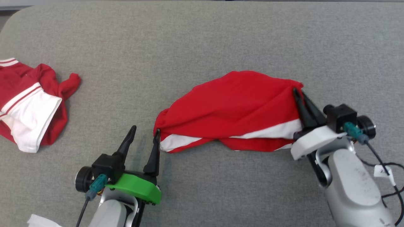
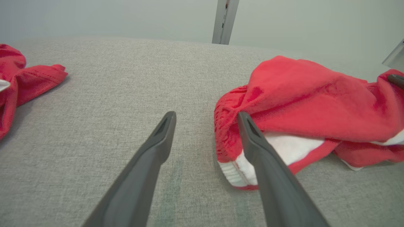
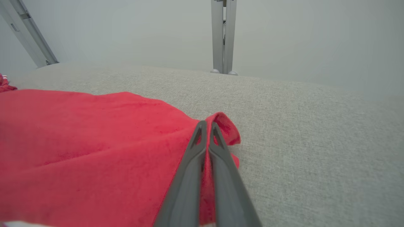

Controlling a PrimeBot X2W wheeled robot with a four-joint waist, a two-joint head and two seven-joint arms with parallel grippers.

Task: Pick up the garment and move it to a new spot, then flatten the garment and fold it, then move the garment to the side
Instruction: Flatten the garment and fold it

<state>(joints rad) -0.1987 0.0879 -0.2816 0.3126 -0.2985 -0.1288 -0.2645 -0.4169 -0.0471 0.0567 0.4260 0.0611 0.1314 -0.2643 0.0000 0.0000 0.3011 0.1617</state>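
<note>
A red garment [image 1: 233, 107] with white stripes lies bunched across the middle of the grey table [image 1: 202, 41]. My right gripper [image 1: 299, 91] is shut on the garment's far right corner; in the right wrist view [image 3: 206, 124] red cloth is pinched between the closed fingers and folds over their tips. My left gripper [image 1: 145, 130] stands open at the garment's left end. Its right finger [image 2: 249, 132] touches the red and white edge [image 2: 233, 170], and the left finger rests over bare table with nothing between the two.
A second red and white garment [image 1: 28, 107] lies crumpled at the table's left edge. A white scrap [image 1: 39, 220] shows at the bottom left. Cables [image 1: 383, 167] hang by my right arm. A metal post [image 3: 223, 34] stands behind the table's far edge.
</note>
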